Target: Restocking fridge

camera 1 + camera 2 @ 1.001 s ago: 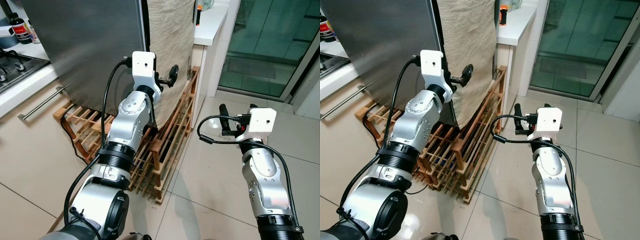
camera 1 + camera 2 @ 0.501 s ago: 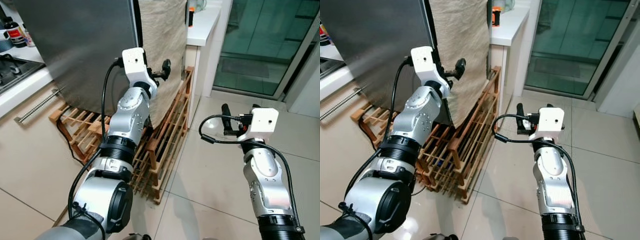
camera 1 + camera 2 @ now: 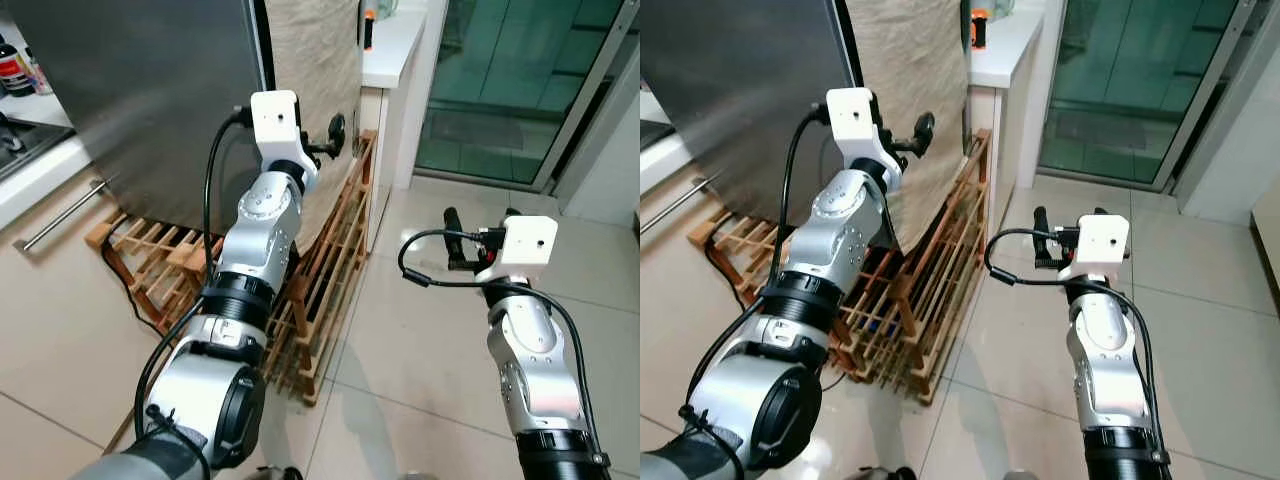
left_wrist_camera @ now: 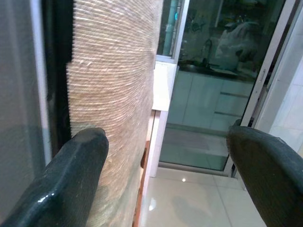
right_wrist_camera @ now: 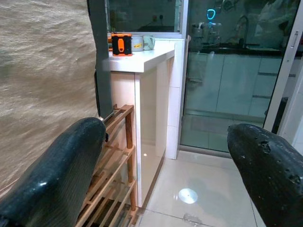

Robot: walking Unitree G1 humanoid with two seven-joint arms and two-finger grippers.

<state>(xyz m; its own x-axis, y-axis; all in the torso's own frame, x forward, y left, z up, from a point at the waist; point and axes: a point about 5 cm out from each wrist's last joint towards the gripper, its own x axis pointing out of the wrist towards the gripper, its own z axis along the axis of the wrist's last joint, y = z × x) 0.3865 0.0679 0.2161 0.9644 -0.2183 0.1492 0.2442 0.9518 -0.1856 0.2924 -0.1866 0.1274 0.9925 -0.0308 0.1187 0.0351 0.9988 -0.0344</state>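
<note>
Your left gripper [image 3: 338, 132], fingers spread and empty, sits raised just beside the fridge [image 3: 150, 90] at its cloth-draped [image 3: 315, 60] side edge, long axis level. Your right gripper [image 3: 478, 240], probably also spread, hangs well apart over the floor [image 3: 420, 330].

1. Fridge [image 3: 150, 90]: top and left part cut off by the frame edge; its side is hidden under a hanging beige cloth [image 3: 315, 80], and the robot's left arm [image 3: 255, 250] covers part of the lower front.
2. Wooden rack [image 3: 930, 280]: near portion hidden behind the left arm; contents between the slats too dark to tell.
3. Orange object [image 5: 120, 44] on the white counter [image 5: 142, 59]: too small to identify; the cups beside it are equally unclear.
4. Bottles [image 3: 15, 68] on the left worktop: cut by the frame edge, labels unreadable.
5. Room behind the glass door [image 4: 213, 85]: dim, reflective, blurred.
</note>
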